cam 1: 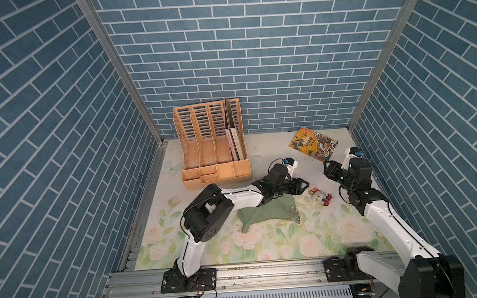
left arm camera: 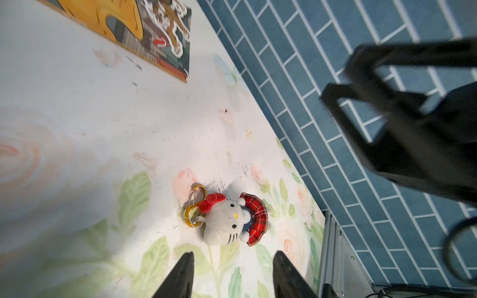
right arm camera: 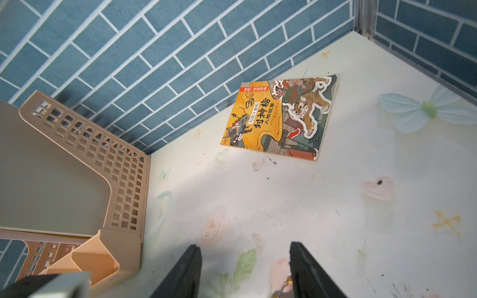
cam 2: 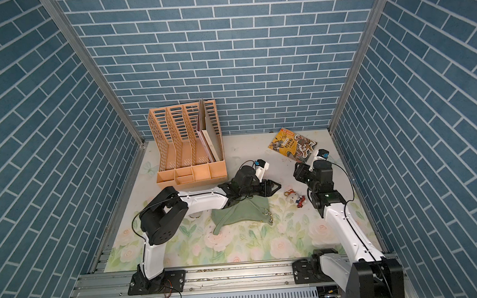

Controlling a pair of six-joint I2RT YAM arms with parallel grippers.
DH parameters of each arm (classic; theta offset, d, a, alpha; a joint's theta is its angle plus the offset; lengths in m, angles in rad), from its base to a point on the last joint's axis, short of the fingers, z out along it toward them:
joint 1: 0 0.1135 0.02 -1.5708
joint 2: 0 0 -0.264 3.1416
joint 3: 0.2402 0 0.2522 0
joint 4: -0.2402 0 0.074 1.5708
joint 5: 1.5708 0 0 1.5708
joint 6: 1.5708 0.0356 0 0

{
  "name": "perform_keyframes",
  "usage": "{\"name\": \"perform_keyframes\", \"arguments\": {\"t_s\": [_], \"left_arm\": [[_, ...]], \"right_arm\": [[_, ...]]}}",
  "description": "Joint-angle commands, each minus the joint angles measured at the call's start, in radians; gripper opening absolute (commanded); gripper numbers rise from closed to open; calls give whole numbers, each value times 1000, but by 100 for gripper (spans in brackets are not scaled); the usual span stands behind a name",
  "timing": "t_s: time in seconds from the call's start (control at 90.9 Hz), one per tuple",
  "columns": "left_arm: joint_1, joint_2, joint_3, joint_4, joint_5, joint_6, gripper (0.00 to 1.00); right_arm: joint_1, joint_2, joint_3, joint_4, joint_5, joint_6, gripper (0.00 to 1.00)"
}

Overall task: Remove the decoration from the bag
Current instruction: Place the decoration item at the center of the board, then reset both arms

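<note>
Rack (cam 1: 219, 172) back-left | book (cam 1: 313, 144) back-right | decoration (cam 1: 319, 197) beside bag (cam 1: 269, 213), near left pincer (cam 1: 304, 184)

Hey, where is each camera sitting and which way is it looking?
Top views: high over the front rail, looking down at the whole table; left arm and right arm show, left gripper near the bag, right gripper near the book.
Left wrist: on the left arm, looking past its open fingers at the plush charm; the right arm shows blurred.
Right wrist: on the right arm, looking past its open fingers at the book and file rack.
Shared: both wrist views show the book.
</note>
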Motion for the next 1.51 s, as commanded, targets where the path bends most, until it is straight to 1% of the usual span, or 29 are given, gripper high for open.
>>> {"name": "perform_keyframes", "arguments": {"t_s": [0.0, 0.066, 0.198, 0.275, 0.374, 0.55, 0.594, 0.66, 0.737, 0.781, 0.858, 0.913, 1.012, 1.155, 1.21, 1.309, 1.397, 1.496], "left_arm": [[22, -103, -89, -3, -96, 105, 55], [44, -165, -151, -2, -145, 141, 57], [117, -284, -268, -2, -244, 192, 60], [156, -359, -331, -15, -325, 233, 62], [221, -459, -420, -9, -389, 280, 64], [339, -628, -560, 26, -533, 365, 68], [356, -665, -597, 44, -595, 406, 69], [375, -719, -653, 96, -704, 481, 73], [407, -754, -722, 167, -849, 557, 75], [440, -762, -744, 189, -943, 564, 77], [507, -790, -799, 218, -1023, 565, 77], [550, -806, -842, 267, -1042, 574, 77], [598, -803, -925, 406, -1073, 586, 77], [650, -762, -998, 568, -981, 588, 78], [668, -744, -1008, 609, -940, 607, 79], [697, -684, -1025, 704, -913, 655, 80], [730, -620, -1054, 818, -884, 654, 80], [759, -567, -1070, 868, -819, 638, 80]], "right_arm": [[1, 20, -25, 33, -21, -53, 61], [1, 32, -35, 51, -9, -83, 65], [2, 69, -40, 79, 50, -145, 74], [5, 96, -41, 105, 66, -154, 77], [22, 123, -57, 170, 109, -168, 79], [58, 164, -71, 268, 223, -243, 84], [61, 172, -92, 325, 241, -257, 85], [60, 184, -112, 401, 262, -275, 86], [59, 200, -116, 442, 315, -289, 88], [58, 204, -122, 462, 350, -305, 89], [58, 201, -153, 504, 407, -368, 90], [56, 204, -187, 538, 446, -391, 91], [50, 239, -231, 624, 461, -434, 91], [40, 284, -267, 777, 493, -538, 91], [29, 292, -303, 865, 467, -539, 91], [15, 322, -352, 981, 423, -541, 91], [12, 343, -395, 1063, 390, -556, 90], [10, 349, -418, 1113, 351, -584, 89]]}}
